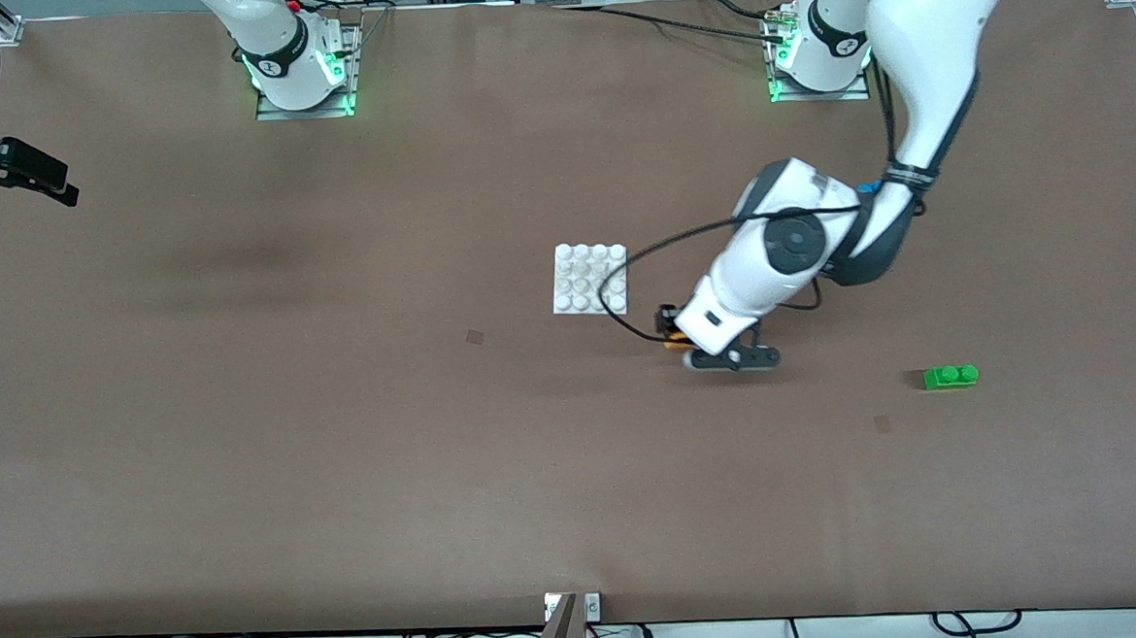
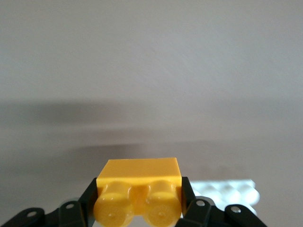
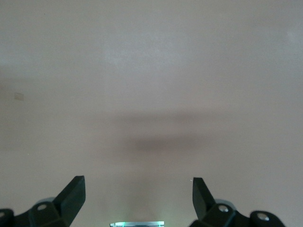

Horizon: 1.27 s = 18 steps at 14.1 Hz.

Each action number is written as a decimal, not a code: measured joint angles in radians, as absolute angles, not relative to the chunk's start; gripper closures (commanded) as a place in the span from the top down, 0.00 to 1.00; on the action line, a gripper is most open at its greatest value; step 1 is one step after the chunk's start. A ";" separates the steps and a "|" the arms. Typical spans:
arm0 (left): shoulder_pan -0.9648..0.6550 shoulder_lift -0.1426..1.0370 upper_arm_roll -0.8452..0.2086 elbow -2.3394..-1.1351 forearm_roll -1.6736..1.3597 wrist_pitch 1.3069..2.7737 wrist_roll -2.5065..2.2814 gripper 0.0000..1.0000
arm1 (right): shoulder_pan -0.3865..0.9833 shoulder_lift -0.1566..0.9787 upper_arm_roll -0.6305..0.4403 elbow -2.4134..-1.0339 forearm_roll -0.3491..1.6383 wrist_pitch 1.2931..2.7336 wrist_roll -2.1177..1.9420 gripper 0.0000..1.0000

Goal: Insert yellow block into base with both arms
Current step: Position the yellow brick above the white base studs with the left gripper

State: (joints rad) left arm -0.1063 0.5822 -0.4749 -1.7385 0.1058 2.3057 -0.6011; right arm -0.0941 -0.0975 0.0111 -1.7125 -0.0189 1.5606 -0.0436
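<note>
While I watch from the front camera, the left gripper [image 1: 674, 338] hangs low over the table [image 1: 340, 418], just beside the base [image 1: 590, 279] on the side nearer the camera and toward the left arm's end; its fingers [image 2: 189, 201] are pressed onto the yellow block [image 2: 138, 191], pinching it from both sides, studs pointing back at the wrist camera; in the left wrist view I see the base's white studs past one finger, apart from the block; the base lies flat near mid-table; the right gripper [image 3: 138, 196] waits up at the right arm's end of the table, fingers spread wide with bare tabletop between them; a green brick [image 1: 950, 377] lies toward the left arm's end, nearer the camera than the base, well apart from it.
</note>
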 measured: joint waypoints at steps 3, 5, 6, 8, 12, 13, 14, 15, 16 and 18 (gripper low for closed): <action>-0.263 0.580 -0.429 -1.745 0.106 2.306 -0.662 0.49 | -0.094 -0.097 0.012 -1.712 -0.015 1.561 -0.044 1.00; -0.324 0.557 -0.406 -1.779 0.106 2.318 -0.677 0.50 | -0.094 -0.095 0.012 -1.712 -0.013 1.561 -0.044 1.00; -0.334 0.540 -0.404 -1.806 0.106 2.326 -0.683 0.50 | -0.094 -0.094 0.012 -1.712 -0.012 1.561 -0.044 1.00; -0.354 0.520 -0.399 -1.844 0.106 2.336 -0.710 0.50 | -0.094 -0.092 0.012 -1.712 -0.012 1.561 -0.044 1.00; -0.402 0.533 -0.382 -1.870 0.106 2.372 -0.728 0.50 | -0.094 -0.089 0.012 -1.712 -0.012 1.561 -0.044 1.00; -0.411 0.537 -0.380 -1.869 0.106 2.377 -0.728 0.50 | -0.094 -0.089 0.012 -1.712 -0.012 1.561 -0.044 1.00; -0.421 0.541 -0.378 -1.867 0.106 2.379 -0.729 0.50 | -0.094 -0.089 0.012 -1.712 -0.012 1.561 -0.044 1.00; -0.434 0.547 -0.370 -1.862 0.106 2.380 -0.730 0.50 | -0.094 -0.089 0.012 -1.712 -0.012 1.561 -0.044 1.00; -0.451 0.555 -0.356 -1.855 0.108 2.381 -0.731 0.50 | -0.094 -0.089 0.012 -1.712 -0.012 1.561 -0.044 1.00; -0.477 0.581 -0.332 -1.830 0.129 2.381 -0.730 0.50 | -0.094 -0.089 0.013 -1.712 -0.012 1.561 -0.044 1.00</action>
